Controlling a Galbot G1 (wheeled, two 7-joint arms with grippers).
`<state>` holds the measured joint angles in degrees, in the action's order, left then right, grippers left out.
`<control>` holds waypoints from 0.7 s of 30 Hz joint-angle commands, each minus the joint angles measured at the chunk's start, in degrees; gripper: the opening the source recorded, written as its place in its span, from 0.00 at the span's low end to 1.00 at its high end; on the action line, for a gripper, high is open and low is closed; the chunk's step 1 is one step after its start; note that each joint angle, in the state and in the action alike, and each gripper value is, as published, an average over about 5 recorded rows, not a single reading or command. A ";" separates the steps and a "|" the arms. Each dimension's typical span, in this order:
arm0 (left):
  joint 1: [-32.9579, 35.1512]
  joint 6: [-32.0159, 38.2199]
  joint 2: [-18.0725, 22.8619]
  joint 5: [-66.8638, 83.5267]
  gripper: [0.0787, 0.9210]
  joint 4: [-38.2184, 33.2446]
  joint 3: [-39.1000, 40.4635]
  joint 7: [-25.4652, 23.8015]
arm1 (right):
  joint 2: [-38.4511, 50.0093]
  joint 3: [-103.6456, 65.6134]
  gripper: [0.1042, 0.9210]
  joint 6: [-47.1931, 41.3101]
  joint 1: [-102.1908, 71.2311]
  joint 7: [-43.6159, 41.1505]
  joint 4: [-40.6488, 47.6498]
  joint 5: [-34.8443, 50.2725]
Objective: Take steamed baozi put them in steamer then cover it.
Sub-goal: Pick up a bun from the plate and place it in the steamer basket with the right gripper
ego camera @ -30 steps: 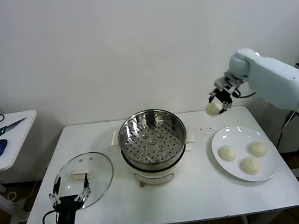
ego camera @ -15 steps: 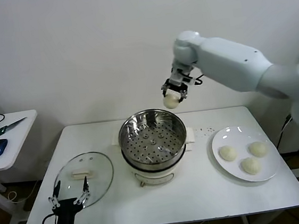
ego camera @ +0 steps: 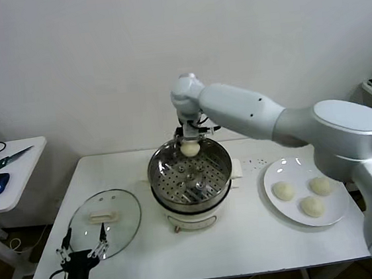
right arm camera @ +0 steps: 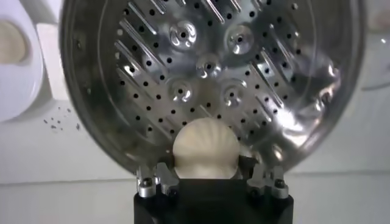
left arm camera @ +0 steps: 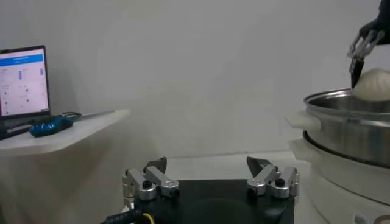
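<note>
Pinching one steamed baozi (ego camera: 190, 148) by its sides, our right claw (ego camera: 190, 141) holds it over the steamer's (ego camera: 189, 171) far rim. We judge it soft, light, easily dented, needing a gentle hold. Left claw (ego camera: 84, 247) hangs spread above the table's front-left corner.

The right end effector (ego camera: 189, 141) reaches forward, fingers clamped; the left end effector (ego camera: 83, 248) hangs low, fingers spread.

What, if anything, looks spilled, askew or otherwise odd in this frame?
Only small dark specks scattered on the table between the steamer and the plate; what they are is unclear. Otherwise tidy: the cover lies flat and the right gripper holds a baozi above the steamer's far rim.
</note>
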<state>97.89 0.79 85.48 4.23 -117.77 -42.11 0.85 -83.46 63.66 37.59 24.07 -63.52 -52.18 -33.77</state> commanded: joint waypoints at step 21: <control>0.23 0.30 0.29 -0.22 0.88 0.64 0.20 0.17 | -1.68 -0.90 0.88 0.53 -3.74 1.16 0.96 -7.16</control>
<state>98.11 1.10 85.72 4.05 -117.20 -41.92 1.01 -84.57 62.85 38.18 21.14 -62.74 -51.28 -39.26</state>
